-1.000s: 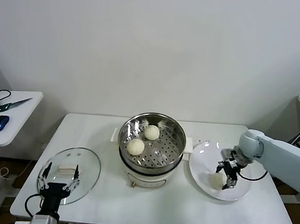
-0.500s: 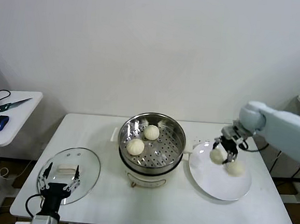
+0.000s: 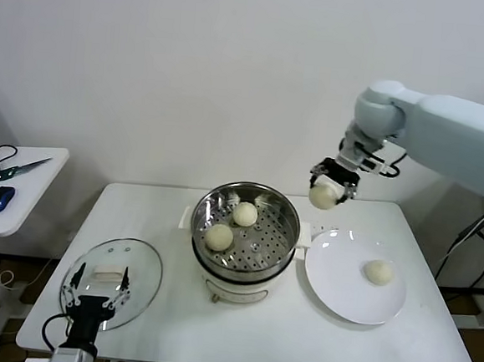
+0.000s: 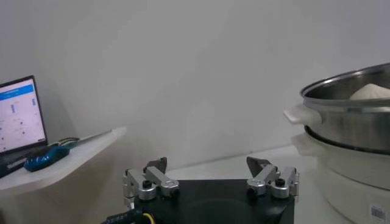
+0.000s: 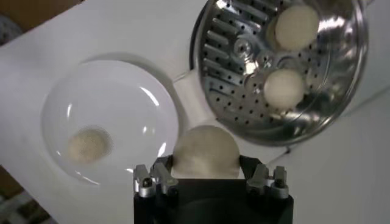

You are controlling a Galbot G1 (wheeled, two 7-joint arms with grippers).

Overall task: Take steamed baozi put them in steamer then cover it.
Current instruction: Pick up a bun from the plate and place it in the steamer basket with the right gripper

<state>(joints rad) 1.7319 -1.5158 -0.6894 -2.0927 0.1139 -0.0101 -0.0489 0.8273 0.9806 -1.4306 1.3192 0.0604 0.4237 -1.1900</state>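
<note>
The steel steamer stands mid-table on its cream base, and two baozi lie on its perforated tray. My right gripper hangs high above the gap between steamer and plate, shut on a third baozi. A fourth baozi rests on the white plate. From the right wrist view, the steamer and plate lie far below. My left gripper stays open and empty, low at the front left over the glass lid.
Bare table shows behind the plate. A side table at the far left carries scissors and a blue mouse. The wall stands close behind the table.
My right gripper closed on a baozi on the plate, lifted it and carried it up and toward the steamer. One baozi stays on the plate. The left arm has not moved.
</note>
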